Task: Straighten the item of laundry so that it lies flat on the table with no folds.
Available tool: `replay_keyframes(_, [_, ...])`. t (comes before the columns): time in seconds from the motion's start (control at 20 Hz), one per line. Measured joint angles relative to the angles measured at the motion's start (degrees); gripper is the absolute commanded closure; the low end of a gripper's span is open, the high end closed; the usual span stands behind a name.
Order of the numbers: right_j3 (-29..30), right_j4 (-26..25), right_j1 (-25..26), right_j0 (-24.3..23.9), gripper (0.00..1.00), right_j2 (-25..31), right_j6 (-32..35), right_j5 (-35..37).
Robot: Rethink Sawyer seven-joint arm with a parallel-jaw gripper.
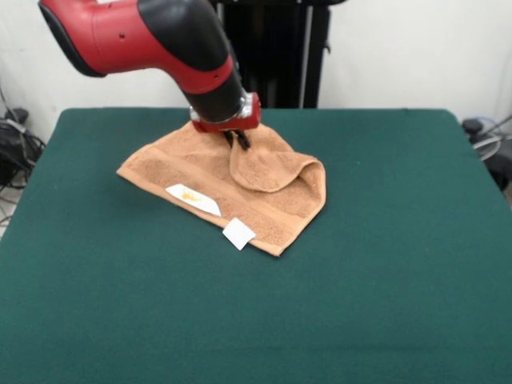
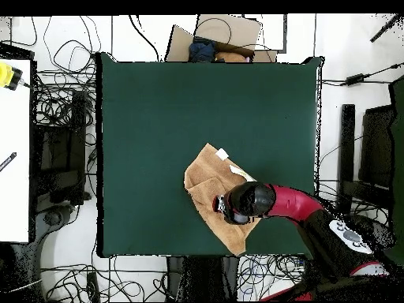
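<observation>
Nearby, cables (image 2: 67, 102) ring the table (image 2: 158, 102).

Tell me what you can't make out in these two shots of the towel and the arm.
- Pincer: shut, but how much cloth it holds unclear; front view shows only dark tips at the towel, and overhead the arm covers it.
- Towel under the folded flap: hidden in both views.
- Tags: print too small, front view.
</observation>
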Motion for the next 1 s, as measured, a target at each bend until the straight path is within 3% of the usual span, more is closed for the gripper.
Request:
replay_keyframes(0.55, [0.7,-0.3,-0.9,1.7,1.0,-0.5,0.0,-0.8])
replay_keyframes(1.0, [5.1,-1.7,-2.9,5.0,1.0,-0.9,0.0,-7.7])
